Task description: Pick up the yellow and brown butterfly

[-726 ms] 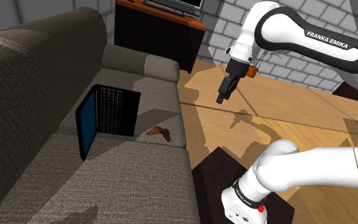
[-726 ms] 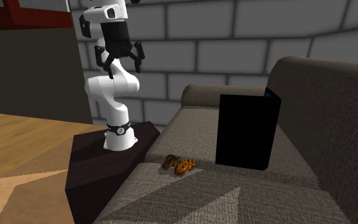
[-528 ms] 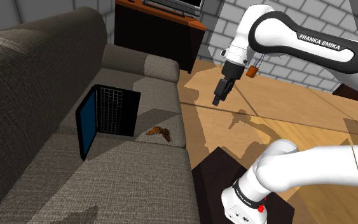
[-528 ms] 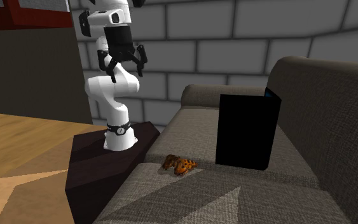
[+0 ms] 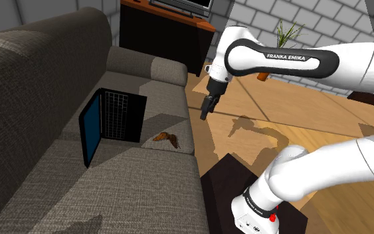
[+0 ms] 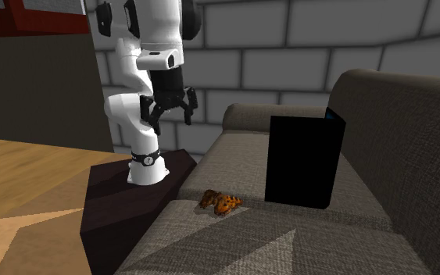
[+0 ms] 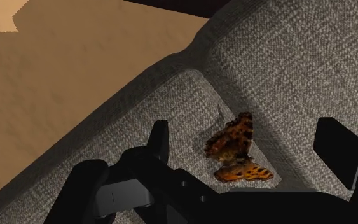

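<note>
An orange-brown butterfly (image 5: 165,138) with dark spots lies on the grey sofa seat (image 5: 152,179) near its front edge, also seen as a small orange shape (image 6: 220,201) in the second exterior view. My black gripper (image 5: 205,113) hangs in the air above and to the shoulder view's right of it, over the sofa's edge. The gripper (image 6: 171,112) is open and holds nothing. Through the wrist camera the butterfly (image 7: 236,149) sits between the two spread fingers (image 7: 158,140), well below them.
An open laptop (image 5: 109,119) stands on the sofa just beyond the butterfly, its black back (image 6: 302,160) facing the second exterior camera. The sofa backrest (image 5: 32,86) rises behind. Wooden floor (image 5: 298,119) and my dark stand (image 6: 124,199) border the sofa.
The arm has swung toward the sofa and lowered, bringing the gripper from over the floor to above the sofa's front edge near the butterfly. The fingers stay open.
</note>
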`<state>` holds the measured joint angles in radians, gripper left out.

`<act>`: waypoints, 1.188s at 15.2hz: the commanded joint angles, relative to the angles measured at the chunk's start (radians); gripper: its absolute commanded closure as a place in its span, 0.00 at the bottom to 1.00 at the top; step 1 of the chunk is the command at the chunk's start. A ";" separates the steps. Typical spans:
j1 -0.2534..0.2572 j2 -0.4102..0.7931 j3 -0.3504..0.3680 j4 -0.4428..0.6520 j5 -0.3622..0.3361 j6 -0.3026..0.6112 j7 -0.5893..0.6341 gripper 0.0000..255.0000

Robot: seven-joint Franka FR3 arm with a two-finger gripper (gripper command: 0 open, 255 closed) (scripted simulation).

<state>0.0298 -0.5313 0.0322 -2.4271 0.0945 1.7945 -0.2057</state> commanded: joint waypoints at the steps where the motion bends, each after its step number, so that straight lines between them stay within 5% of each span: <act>1: 0.013 0.058 0.020 -0.005 -0.001 0.065 -0.002 0.00; 14: 0.063 0.526 0.108 0.104 -0.100 0.418 0.002 0.00; 18: 0.064 0.556 0.107 0.091 -0.106 0.460 0.006 0.00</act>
<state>0.0924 0.0106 0.1386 -2.3340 -0.0086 2.2381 -0.2024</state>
